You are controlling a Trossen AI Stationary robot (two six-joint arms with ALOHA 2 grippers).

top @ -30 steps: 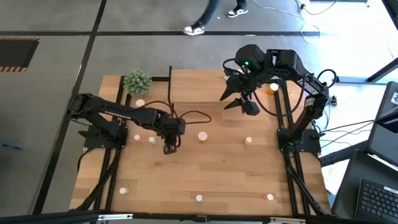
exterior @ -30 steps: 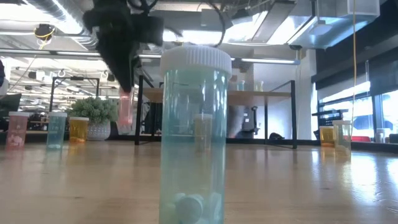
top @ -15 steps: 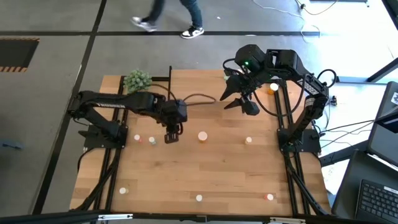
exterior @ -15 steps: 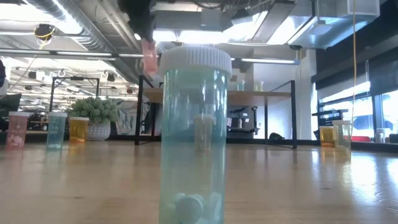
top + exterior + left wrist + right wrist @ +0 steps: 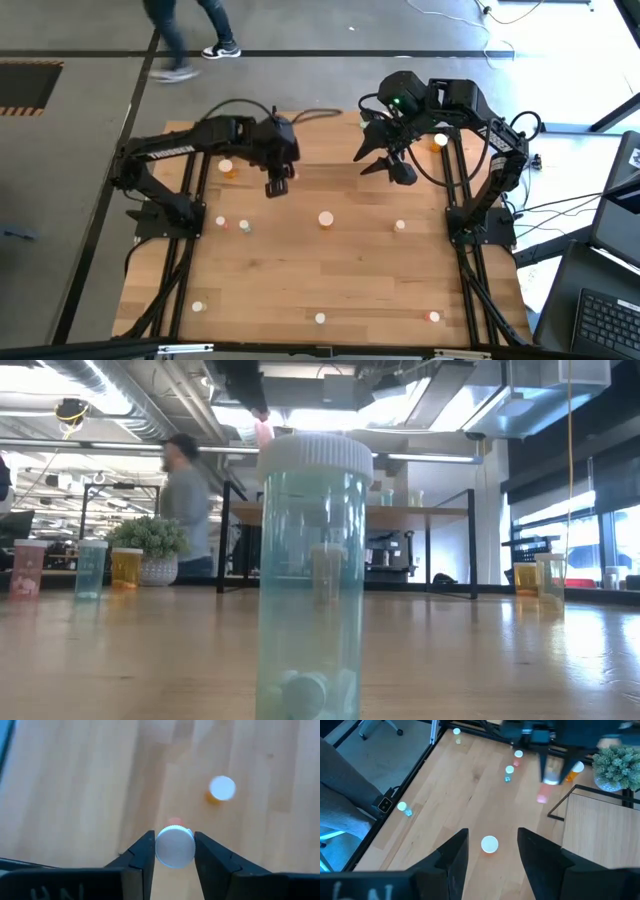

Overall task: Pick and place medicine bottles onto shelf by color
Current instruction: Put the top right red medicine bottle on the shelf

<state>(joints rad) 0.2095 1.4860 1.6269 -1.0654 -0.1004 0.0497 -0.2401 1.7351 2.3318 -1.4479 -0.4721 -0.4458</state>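
My left gripper [image 5: 277, 187] hangs high over the table's far middle, next to the shelf [image 5: 330, 140], shut on a pink medicine bottle [image 5: 264, 432] with a white cap. My right gripper [image 5: 388, 163] waits open above the shelf's right part, with nothing between its fingers [image 5: 490, 851]. Far below it an orange bottle [image 5: 489, 844] stands upright on the table. Several more small bottles stand scattered on the tabletop, among them an orange one [image 5: 228, 168] under the left arm. A pale blue-green bottle [image 5: 313, 580] fills the low view's foreground. My left gripper pinches the pink bottle between its two fingers [image 5: 145, 851] at the white cap [image 5: 175, 847], one finger on either side. The fingers slant down from the table's left. The bottle hangs below them, cap up, lifted clear of the table.
A spiky green plant [image 5: 615, 762] stands at the shelf's left end. Pink, blue and orange bottles [image 5: 90, 568] stand in a row at the left of the low view. A person [image 5: 185, 30] walks on the floor past the table's far edge.
My left gripper has risen and swung toward the table's far edge and the shelf, still shut on the pink bottle, which has gone up with it well clear of the table. The person behind the table has walked toward the left.
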